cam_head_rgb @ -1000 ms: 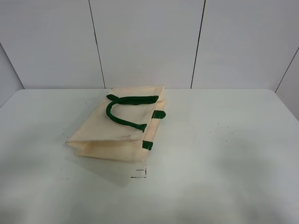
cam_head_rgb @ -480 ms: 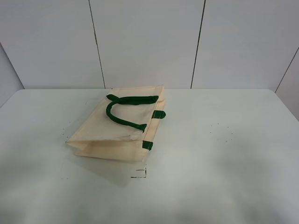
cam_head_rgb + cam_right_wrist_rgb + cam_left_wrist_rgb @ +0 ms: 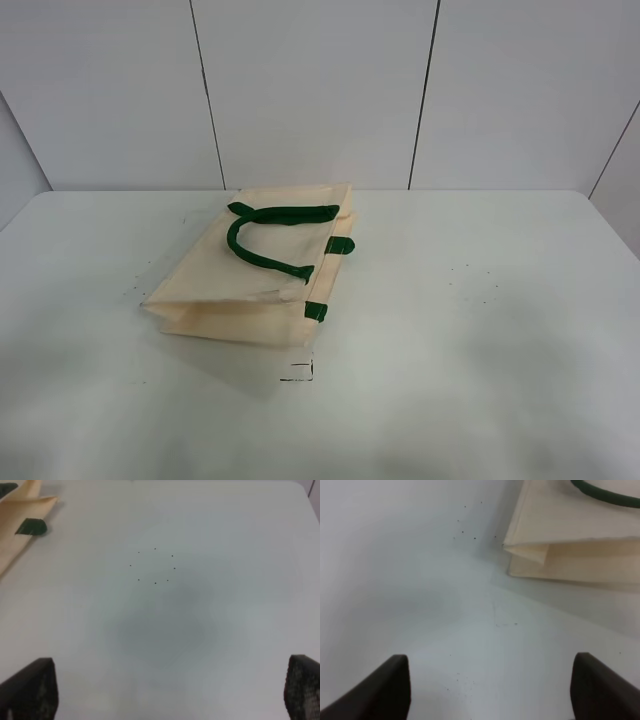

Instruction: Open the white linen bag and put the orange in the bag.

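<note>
The white linen bag (image 3: 255, 270) lies flat and folded on the white table, left of centre, with its dark green handles (image 3: 262, 237) on top. A corner of it shows in the left wrist view (image 3: 570, 540) and an edge with a green tab in the right wrist view (image 3: 20, 530). The orange is out of view. My left gripper (image 3: 490, 690) is open over bare table, short of the bag's corner. My right gripper (image 3: 170, 690) is open over bare table to the right of the bag. Neither gripper shows in the exterior high view.
The white table (image 3: 480, 330) has small black dots and a small black corner mark (image 3: 300, 372) in front of the bag. A panelled white wall (image 3: 320, 90) stands behind the table's far edge.
</note>
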Robot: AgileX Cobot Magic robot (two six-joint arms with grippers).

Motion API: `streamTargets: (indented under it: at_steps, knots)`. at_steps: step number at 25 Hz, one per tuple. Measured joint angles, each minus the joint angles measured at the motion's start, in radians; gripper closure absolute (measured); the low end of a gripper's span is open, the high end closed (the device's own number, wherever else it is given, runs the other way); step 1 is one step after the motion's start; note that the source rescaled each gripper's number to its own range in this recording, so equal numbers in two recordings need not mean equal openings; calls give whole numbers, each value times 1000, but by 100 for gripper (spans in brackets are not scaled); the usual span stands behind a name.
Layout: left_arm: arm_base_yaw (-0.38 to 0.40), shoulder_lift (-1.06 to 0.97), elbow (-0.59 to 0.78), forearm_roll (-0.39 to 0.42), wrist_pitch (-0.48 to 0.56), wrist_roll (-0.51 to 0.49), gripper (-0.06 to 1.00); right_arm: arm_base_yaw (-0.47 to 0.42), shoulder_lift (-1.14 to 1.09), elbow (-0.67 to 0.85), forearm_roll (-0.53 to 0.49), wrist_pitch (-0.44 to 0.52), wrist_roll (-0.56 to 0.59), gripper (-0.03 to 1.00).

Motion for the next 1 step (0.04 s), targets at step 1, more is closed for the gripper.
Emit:
streamTargets:
  at_steps: [1]
  knots:
    - [0, 0, 0, 0, 0, 0, 3, 0, 0, 0, 0, 0, 0, -3]
